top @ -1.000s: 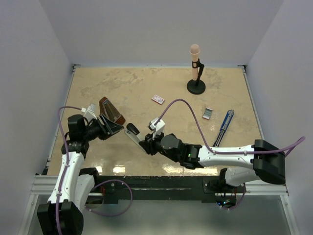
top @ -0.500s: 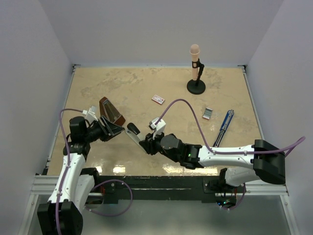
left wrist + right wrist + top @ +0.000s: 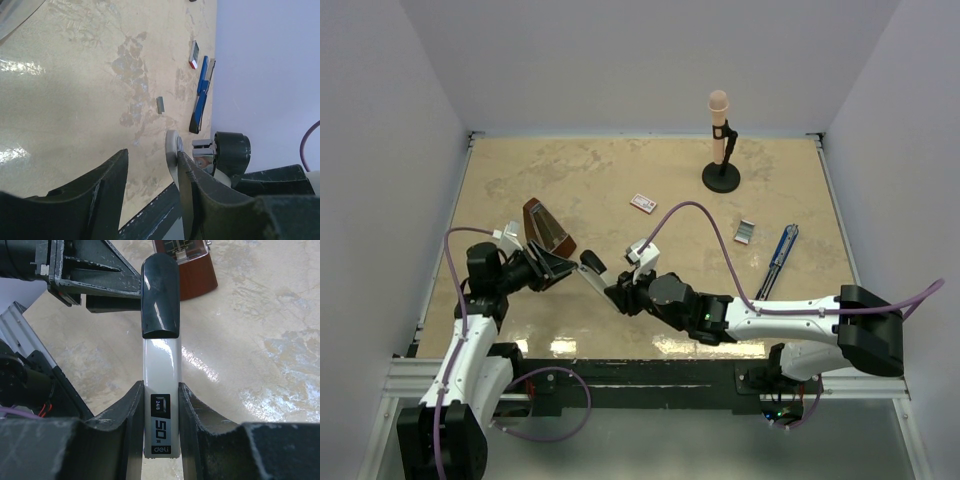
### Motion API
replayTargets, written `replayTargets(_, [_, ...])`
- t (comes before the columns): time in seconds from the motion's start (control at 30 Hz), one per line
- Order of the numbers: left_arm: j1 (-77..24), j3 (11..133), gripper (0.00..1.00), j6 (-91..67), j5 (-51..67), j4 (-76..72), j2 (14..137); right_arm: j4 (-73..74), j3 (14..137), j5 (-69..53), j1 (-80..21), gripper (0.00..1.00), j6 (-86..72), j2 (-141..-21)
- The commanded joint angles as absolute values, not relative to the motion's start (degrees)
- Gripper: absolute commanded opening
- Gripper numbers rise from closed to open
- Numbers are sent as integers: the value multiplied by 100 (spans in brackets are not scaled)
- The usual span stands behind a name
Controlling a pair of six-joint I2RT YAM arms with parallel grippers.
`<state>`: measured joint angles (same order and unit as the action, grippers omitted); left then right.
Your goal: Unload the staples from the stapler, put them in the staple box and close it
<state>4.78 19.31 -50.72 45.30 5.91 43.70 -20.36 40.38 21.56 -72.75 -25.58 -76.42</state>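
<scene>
Your right fingers clamp the white stapler, underside hidden; left fingers gape beside its black tip, above the table.

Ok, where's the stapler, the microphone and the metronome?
stapler (image 3: 160, 360): right wrist view, on its white body.
microphone (image 3: 719, 115): top view, on its pink body.
metronome (image 3: 544, 222): top view, on its brown face.

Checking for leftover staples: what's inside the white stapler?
The stapler, clamped in the right gripper, shows only its white casing and black tip; its inside is covered.
</scene>
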Motion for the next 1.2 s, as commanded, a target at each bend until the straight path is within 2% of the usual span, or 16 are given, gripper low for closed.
replayTargets(0.0, [413, 1740, 48, -5449, 4790, -174, 4447, -2909, 4298, 2232, -7277, 0, -2698, -7541])
replayTargets(0.77, [202, 1521, 45, -6037, 4808, -781, 4483, -3401, 4245, 1881, -7286, 0, -2760, -7884])
replayTargets(0.87, [150, 1564, 35, -6047, 4799, -809, 4465, -3445, 4219, 1820, -7295, 0, -2830, -7972])
replayTargets(0.9, [149, 1608, 26, -6029, 4799, -791, 4456, -3428, 4219, 1811, -7295, 0, -2847, -7989])
replayTargets(0.97, [149, 1678, 15, -5899, 4755, -643, 4456, -3340, 4219, 1767, -7295, 0, -2865, -7998])
replayTargets(1.0, [149, 1705, 1, -5828, 4737, -563, 4447, -3270, 4236, 1767, -7286, 6, -2848, -7989])
replayTargets(1.03, [141, 1731, 0, -5749, 4685, -493, 4456, -3026, 4306, 1810, -7295, 12, -2848, -7963])
replayTargets(1.07, [141, 1766, 0, -5600, 4658, -396, 4439, -2884, 4350, 1871, -7295, 28, -2813, -7902])
replayTargets(1.13, [141, 1775, 0, -5485, 4623, -343, 4438, -2499, 4569, 1802, -7277, 43, -2603, -7884])
replayTargets(1.17, [141, 1793, 0, -5363, 4632, -343, 4438, -2252, 4710, 1828, -7260, 55, -2506, -7866])
